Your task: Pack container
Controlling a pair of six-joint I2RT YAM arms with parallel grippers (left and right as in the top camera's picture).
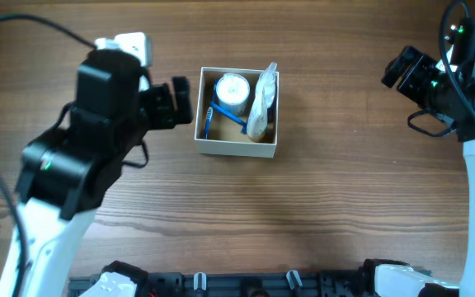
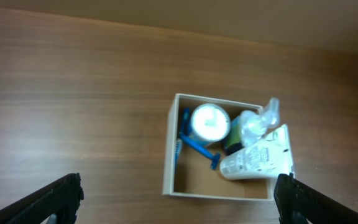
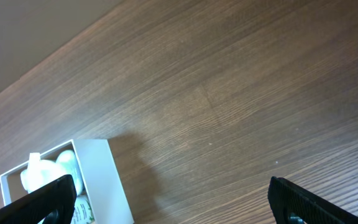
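The container [image 1: 234, 148] is a square shallow cardboard box with white walls and a tan inside, at the table's middle. It holds a white-lidded round jar [image 1: 231, 89], a blue razor [image 1: 213, 114], a white tube [image 1: 258, 115] and a clear-topped bottle [image 1: 265, 82]. It also shows in the left wrist view [image 2: 168, 155] and, partly, in the right wrist view [image 3: 104, 180]. My left gripper [image 1: 181, 100] is open and empty just left of the box; its fingers [image 2: 178, 200] frame the box. My right gripper [image 1: 402, 68] is open and empty at the far right, well away; its fingers [image 3: 169, 199] show over bare wood.
The table is dark wood [image 1: 320, 198]. A black rail with white mounts [image 1: 246, 285] runs along the near edge.
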